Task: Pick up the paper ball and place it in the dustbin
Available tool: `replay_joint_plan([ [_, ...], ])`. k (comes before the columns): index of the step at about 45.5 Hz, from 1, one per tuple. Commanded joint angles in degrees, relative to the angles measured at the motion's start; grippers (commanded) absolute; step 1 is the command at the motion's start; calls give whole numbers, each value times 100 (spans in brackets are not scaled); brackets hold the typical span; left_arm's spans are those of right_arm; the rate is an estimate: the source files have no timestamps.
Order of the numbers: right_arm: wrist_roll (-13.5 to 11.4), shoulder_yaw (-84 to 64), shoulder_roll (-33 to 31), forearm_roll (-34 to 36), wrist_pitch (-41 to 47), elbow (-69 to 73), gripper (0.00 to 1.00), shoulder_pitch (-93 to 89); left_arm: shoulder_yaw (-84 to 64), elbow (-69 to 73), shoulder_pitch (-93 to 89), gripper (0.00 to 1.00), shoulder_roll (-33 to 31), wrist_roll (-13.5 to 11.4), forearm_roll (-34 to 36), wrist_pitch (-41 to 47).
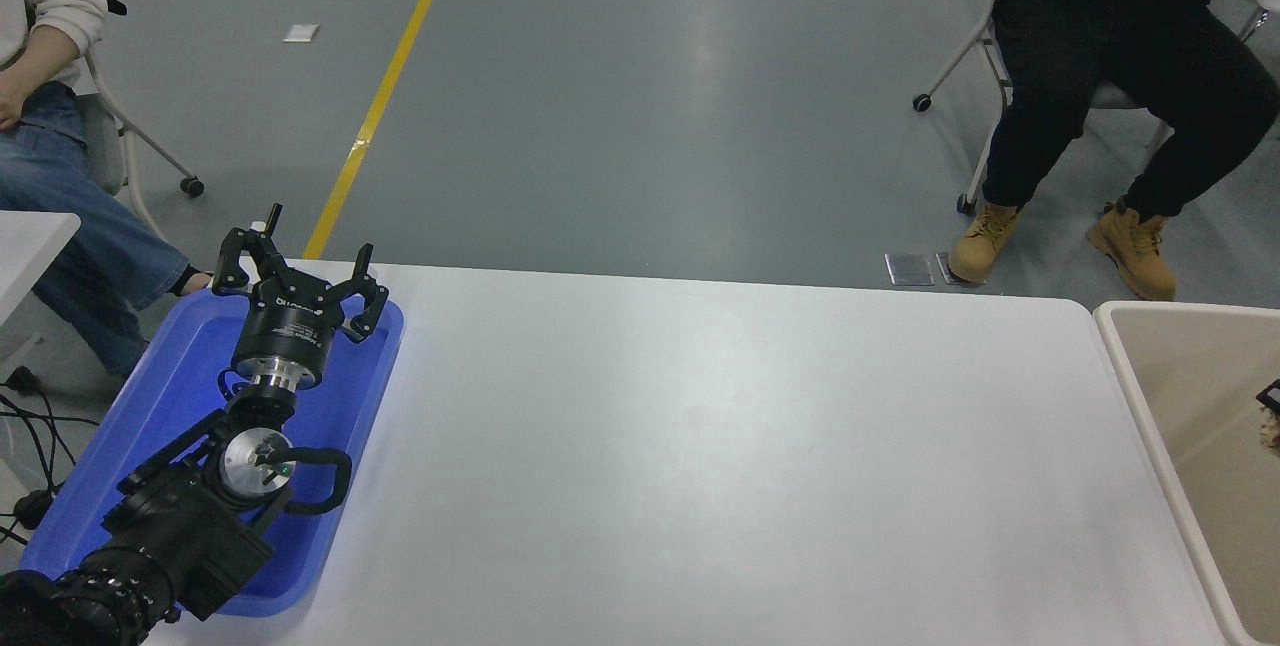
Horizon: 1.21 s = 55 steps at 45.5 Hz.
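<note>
Only a sliver of the tan paper ball [1272, 426] shows at the picture's right edge, inside the outline of the beige dustbin [1140, 381]. A black tip of my right gripper [1270, 392] sits just above the ball and touches it; the rest of the arm is out of view. The ball hangs with the gripper over the bin's inside. My left gripper [300, 266] is parked open and empty over the blue tray at the lower left.
The blue tray [150, 406] lies on the white table's [700, 446] left end, under the left arm. One person sits on a chair at the far right [1100, 56] and another at the far left [40, 76]. A second table corner [30, 236] shows at the left edge.
</note>
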Motion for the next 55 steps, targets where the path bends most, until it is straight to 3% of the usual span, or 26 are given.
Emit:
replay_joint_plan([
  [1,9,45,8,-2,-289,-7,100,-47,0,0,4,100,0,0,0,3],
  [26,17,307,-246,7,-228,89,100,567,0,0,3,100,0,0,0,3],
  [40,44,3145,-352,-2,-201,405,100,1402,0,0,4,100,0,0,-9,3],
  [47,88,4166,-755,-11,-201,1099,100,1737,0,0,4,100,0,0,-9,3],
  [51,202,4579,-914,-20,-201,1617,100,1763,0,0,4,100,0,0,-9,3],
  [55,483,5589,-1107,-28,-184,2224,100,1684,0,0,4,100,0,0,0,3],
])
